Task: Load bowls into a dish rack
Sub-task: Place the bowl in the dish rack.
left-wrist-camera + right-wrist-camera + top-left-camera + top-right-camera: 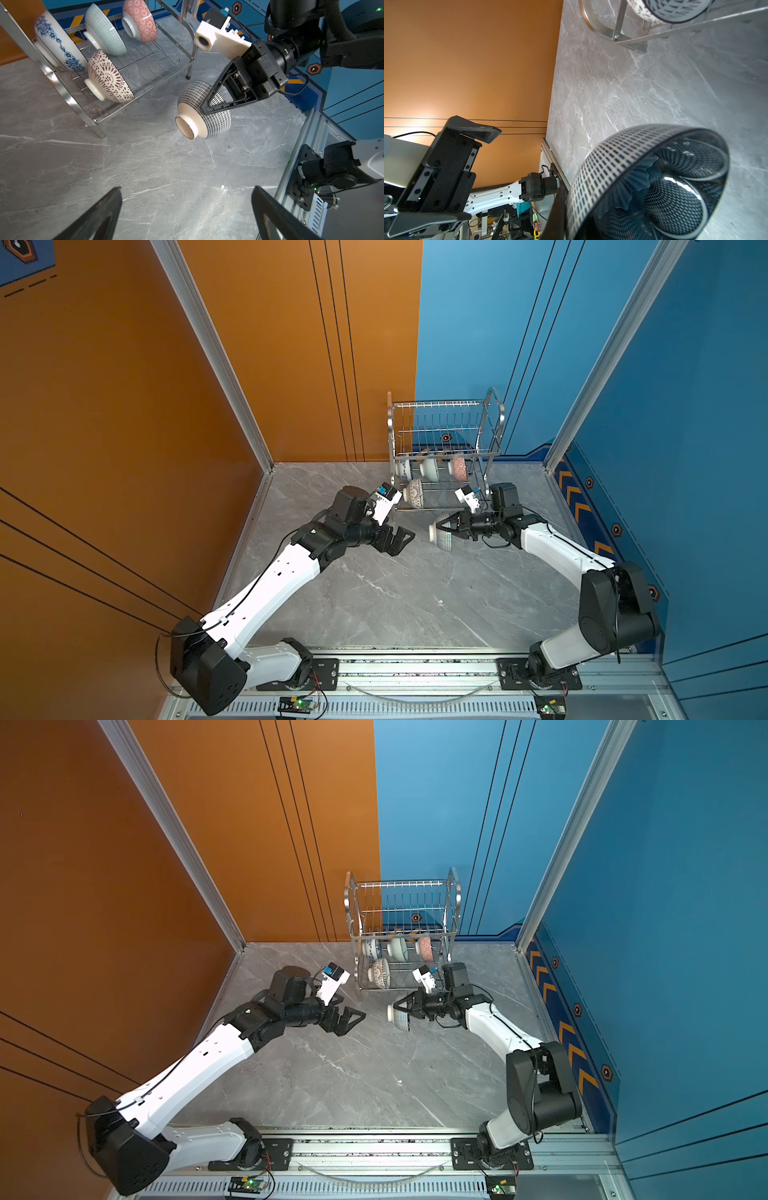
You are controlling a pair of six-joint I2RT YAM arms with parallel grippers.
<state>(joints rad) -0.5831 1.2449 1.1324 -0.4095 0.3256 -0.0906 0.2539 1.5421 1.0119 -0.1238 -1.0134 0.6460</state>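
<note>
Four bowls on edge in lower tier of dish rack point(440, 403): blue-floral bowl point(58, 41), mint bowl point(106, 31), reddish bowl point(141, 19), brown-patterned bowl point(110, 79). Fifth bowl point(204, 112) above table point(374, 593), just before rack, right gripper point(439, 529) clamped on rim. Left wrist view shows its black-dashed white outside, cream foot; right wrist view alone, navy petal inside. Left gripper point(405, 544) spread wide, empty.

The counter point(374, 593) before the rack point(391, 435) is open. Four bowls point(108, 76) crowd its low shelf point(145, 60). The top shelf point(440, 432) is free.
</note>
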